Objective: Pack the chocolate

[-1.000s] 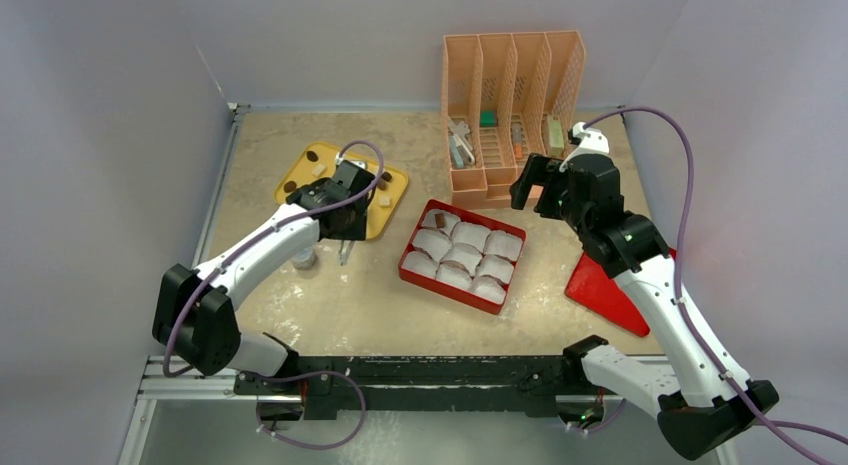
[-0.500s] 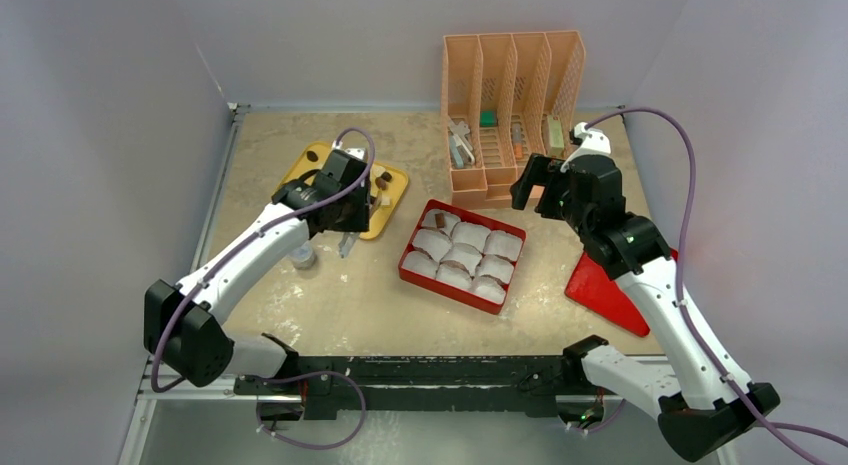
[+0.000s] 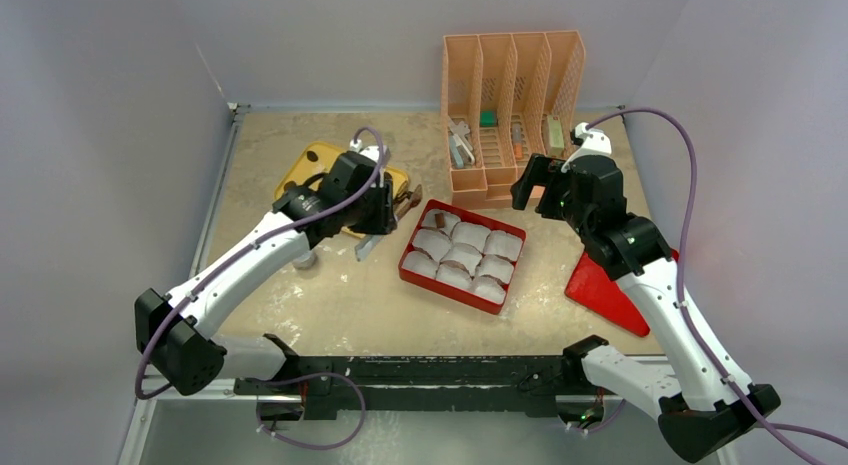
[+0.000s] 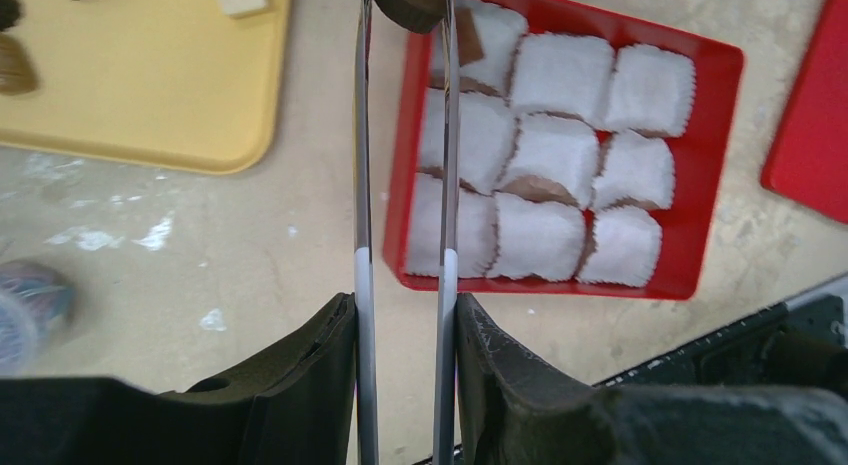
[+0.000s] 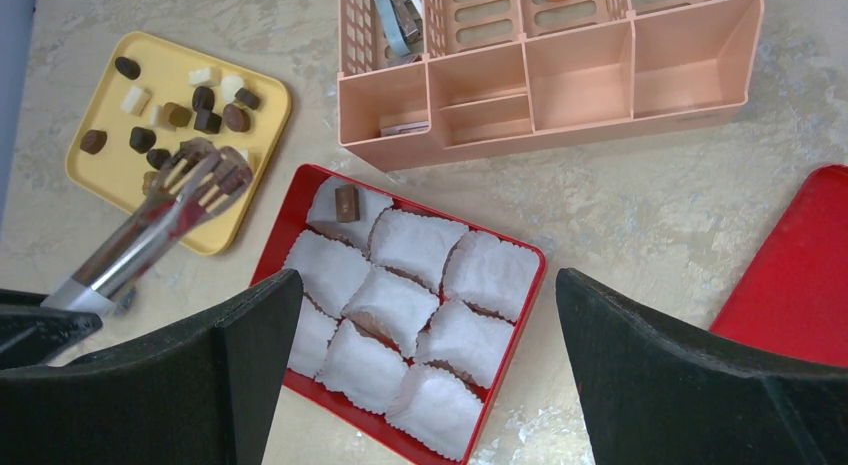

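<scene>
My left gripper (image 3: 370,223) is shut on a pair of metal tongs (image 4: 361,185). The tong tips pinch a dark brown chocolate (image 4: 408,5) above the far left corner of the red box (image 4: 722,155). That box holds white paper cups, and one brown chocolate (image 5: 346,202) lies in its corner cup. Several more chocolate pieces (image 5: 205,110) sit on the yellow tray (image 5: 110,170). My right gripper (image 5: 425,285) hovers open high over the box, near the organizer, with nothing between its fingers.
A peach desk organizer (image 3: 510,105) stands behind the box. The red lid (image 3: 605,285) lies at the right, under my right arm. A small jar (image 3: 303,257) stands beside the tray's near edge.
My left arm has swung right from over the yellow tray to the box's corner, carrying the tongs with the chocolate in them. The right arm has not moved.
</scene>
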Available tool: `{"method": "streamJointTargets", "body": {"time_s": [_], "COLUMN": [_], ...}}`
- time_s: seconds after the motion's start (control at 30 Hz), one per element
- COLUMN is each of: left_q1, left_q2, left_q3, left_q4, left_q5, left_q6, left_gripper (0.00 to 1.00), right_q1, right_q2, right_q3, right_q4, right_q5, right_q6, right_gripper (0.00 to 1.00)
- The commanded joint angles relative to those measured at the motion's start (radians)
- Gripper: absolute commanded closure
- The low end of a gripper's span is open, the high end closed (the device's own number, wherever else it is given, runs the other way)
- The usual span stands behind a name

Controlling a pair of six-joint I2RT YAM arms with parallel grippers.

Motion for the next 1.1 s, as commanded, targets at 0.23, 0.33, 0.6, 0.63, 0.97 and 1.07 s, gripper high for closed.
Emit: {"method": "streamJointTargets", "body": {"time_s": [0.23, 0.33, 0.6, 0.63, 0.97, 1.07], "left_q1": [-0.137, -0.155, -0.209, -0.214, -0.243, -0.245], "left_q2": [0.046, 0.069, 0.118, 0.124, 0.188, 0.200], "left_q3": [0.031, 0.031, 0.012, 0.008, -0.007, -0.009], "left_q4": [0.191, 0.208, 0.259, 0.265, 0.300, 0.303], "left_q5": [0.050, 0.051, 0.051, 0.061, 0.082, 0.081], "left_q6": [-0.074, -0.079, -0.101, -0.104, -0.104, -0.103], "left_gripper": [0.83, 0.82, 0.82, 0.82, 0.80, 0.79], "right_q1": [-0.003, -0.003, -0.003, -0.003, -0.003, -0.003], "right_q2": [-0.023, -0.023, -0.020, -0.020, -0.019, -0.019], "right_q3": [0.007, 0.005, -0.003, -0.005, -0.008, -0.010], "right_q4": [-0.004, -0.003, 0.001, 0.002, 0.002, 0.002], "right_q5": [0.016, 0.020, 0.022, 0.023, 0.029, 0.030], "right_q6": [-0.005, -0.005, -0.006, -0.008, -0.011, -0.012], "right_gripper": [0.01, 0.01, 0.01, 0.01, 0.01, 0.01]}}
